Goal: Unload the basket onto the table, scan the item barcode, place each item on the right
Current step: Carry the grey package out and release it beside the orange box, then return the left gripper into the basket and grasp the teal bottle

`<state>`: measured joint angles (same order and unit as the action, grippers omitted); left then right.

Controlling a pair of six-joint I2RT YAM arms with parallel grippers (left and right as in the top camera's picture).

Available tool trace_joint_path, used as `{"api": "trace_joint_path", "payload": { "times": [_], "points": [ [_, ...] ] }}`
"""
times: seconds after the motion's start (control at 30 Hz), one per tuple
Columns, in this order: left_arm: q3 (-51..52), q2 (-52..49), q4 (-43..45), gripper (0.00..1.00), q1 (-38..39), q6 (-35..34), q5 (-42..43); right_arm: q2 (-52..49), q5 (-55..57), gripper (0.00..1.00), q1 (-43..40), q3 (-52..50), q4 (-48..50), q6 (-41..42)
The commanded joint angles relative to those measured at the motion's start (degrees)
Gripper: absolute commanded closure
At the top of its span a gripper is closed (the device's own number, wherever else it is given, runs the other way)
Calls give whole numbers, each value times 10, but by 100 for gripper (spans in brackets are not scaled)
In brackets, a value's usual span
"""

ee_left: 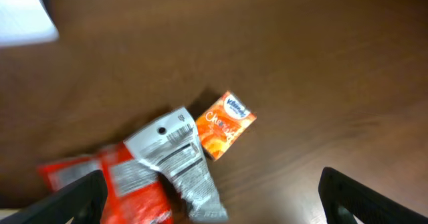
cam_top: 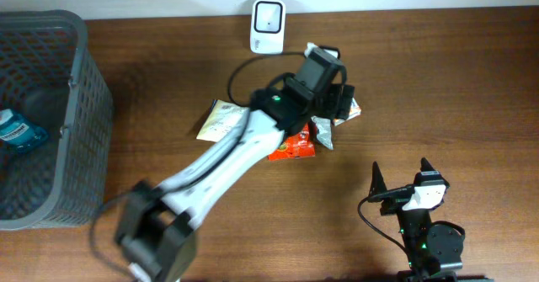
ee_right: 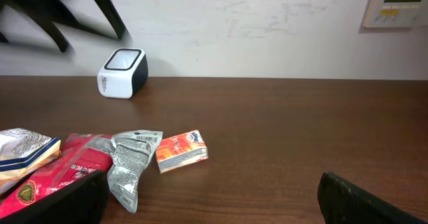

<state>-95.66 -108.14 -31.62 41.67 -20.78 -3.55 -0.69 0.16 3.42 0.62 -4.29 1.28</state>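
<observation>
The white barcode scanner [cam_top: 268, 15] stands at the table's far edge, also visible in the right wrist view [ee_right: 122, 72] and as a blur in the left wrist view [ee_left: 23, 13]. Below it lie a red packet [cam_top: 293, 145], a silver pouch [cam_top: 322, 130] and a small orange box [cam_top: 350, 108]. My left gripper [cam_top: 333, 97] hovers open above these items with nothing between its fingers [ee_left: 361, 197]. Beneath it the left wrist view shows the red packet [ee_left: 134, 187], the pouch [ee_left: 180, 154] and the box [ee_left: 224, 125]. My right gripper [cam_top: 401, 177] stands open and holds nothing near the front edge.
A cream snack bag [cam_top: 221, 118] lies left of the red packet. A grey mesh basket [cam_top: 80, 105] at the left edge holds a blue item [cam_top: 18, 130]. A cable runs along my left arm. A wall [ee_right: 267, 30] rises behind the table.
</observation>
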Motion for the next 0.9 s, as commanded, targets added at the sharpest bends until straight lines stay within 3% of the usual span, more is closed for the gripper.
{"api": "trace_joint_path", "payload": {
  "times": [0.0, 0.1, 0.17, 0.2, 0.23, 0.3, 0.43, 0.7, 0.77, 0.87],
  "points": [
    [-15, 107, -53, 1, -30, 76, -93, 2, 5, 1, 3, -3, -4, 0],
    [-15, 158, -128, 1, -72, 76, -223, 2, 5, 1, 3, -3, -4, 0],
    [-15, 177, -174, 1, -119, 75, -255, 2, 5, 1, 3, -3, -4, 0],
    [-15, 181, -185, 1, -137, 75, -255, 2, 5, 1, 3, -3, -4, 0],
    [-15, 191, -230, 1, -202, 0, -258, 2, 5, 1, 3, -3, -4, 0],
    [-15, 192, -262, 1, -253, -66, -237, 2, 5, 1, 3, -3, -4, 0],
    [-15, 192, -280, 1, -342, -66, -132, 2, 5, 1, 3, -3, -4, 0],
    [-15, 192, -291, 1, -349, -66, -108, 2, 5, 2, 3, -3, -4, 0],
    [-15, 192, -282, 1, -356, -66, -144, 2, 5, 1, 3, -3, -4, 0],
    [-15, 192, -259, 1, -410, -66, -141, 2, 5, 1, 3, -3, -4, 0]
  ]
}}
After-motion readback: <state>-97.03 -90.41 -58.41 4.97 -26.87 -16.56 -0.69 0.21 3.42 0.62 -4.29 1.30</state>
